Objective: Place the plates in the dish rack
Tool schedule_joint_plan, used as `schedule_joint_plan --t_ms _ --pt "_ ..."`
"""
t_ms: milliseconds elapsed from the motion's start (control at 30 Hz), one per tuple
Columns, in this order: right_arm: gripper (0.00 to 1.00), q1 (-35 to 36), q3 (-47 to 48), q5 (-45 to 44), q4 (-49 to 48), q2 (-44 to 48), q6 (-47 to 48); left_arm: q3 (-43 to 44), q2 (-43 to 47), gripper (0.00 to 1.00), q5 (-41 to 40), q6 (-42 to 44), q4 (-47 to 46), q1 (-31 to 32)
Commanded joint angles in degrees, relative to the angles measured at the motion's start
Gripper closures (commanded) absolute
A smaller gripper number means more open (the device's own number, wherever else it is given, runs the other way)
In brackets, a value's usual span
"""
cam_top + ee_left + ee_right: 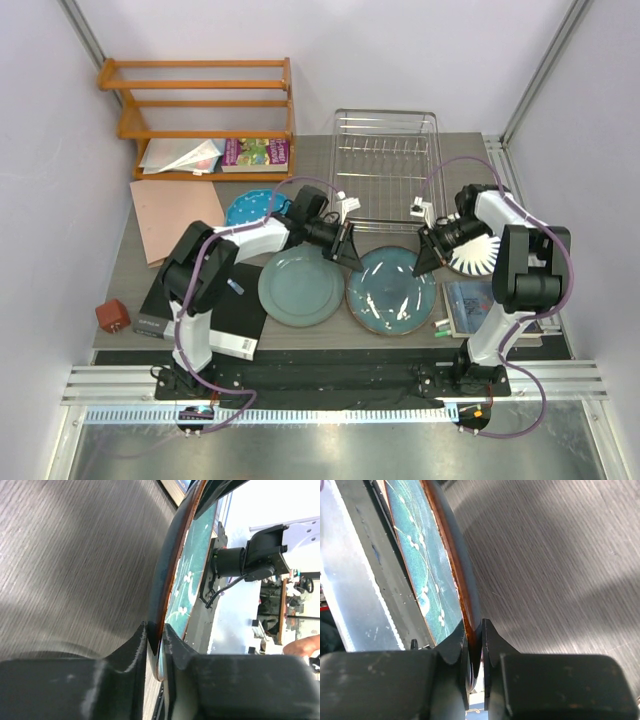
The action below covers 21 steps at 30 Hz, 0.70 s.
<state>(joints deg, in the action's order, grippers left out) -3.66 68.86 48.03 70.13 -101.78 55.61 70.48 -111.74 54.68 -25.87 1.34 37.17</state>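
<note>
Well, at the left the blue dotted plate lies toward the left edge of the counter, partly hidden by my left arm. The grey-green plate lies flat near the front edge, just beside the teal plate. My left tool is pinched narrow on the teal plate's left rim, and my right tool is pinched on its right rim. The striped plate lies near the right edge, partly under my right arm. The dish rack stands at the far edge, apart from all four plates.
</note>
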Motion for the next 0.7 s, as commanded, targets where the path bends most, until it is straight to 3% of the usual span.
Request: schedule_joint_plan --t_ms 0,67,200,267,400,533,567,667 --pt "0.99 0.50 2.50 1.72 0.80 4.74 -2.95 3.70 3.63 0.76 2.99 2.04 3.39 -0.16" --pt "0.99 0.50 4.34 1.19 1.24 7.36 -4.11 4.31 7.05 0.61 -0.42 5.46 10.67 -1.39" --pt "0.99 0.50 10.14 0.48 3.69 11.51 -5.69 4.58 16.71 0.40 -4.66 23.43 26.48 -5.25" --pt "0.99 0.50 15.21 0.92 5.72 11.95 -6.74 5.02 21.19 0.30 -6.15 25.77 34.46 -8.77" --pt "0.99 0.50 27.35 3.21 8.09 10.29 -10.43 7.48 25.59 0.28 -6.94 29.21 41.71 -15.18" --pt "0.99 -0.03 45.54 3.04 12.31 3.45 -13.06 8.54 27.54 0.28 -10.29 28.86 39.79 -19.14" --pt "0.99 -0.55 52.45 2.25 11.44 2.21 -19.34 8.80 27.54 0.28 -12.12 28.59 39.18 -19.24" --pt "0.99 -1.87 58.30 -3.71 -0.92 -0.35 -33.25 9.41 26.41 0.29 -19.33 26.66 36.10 -19.41"
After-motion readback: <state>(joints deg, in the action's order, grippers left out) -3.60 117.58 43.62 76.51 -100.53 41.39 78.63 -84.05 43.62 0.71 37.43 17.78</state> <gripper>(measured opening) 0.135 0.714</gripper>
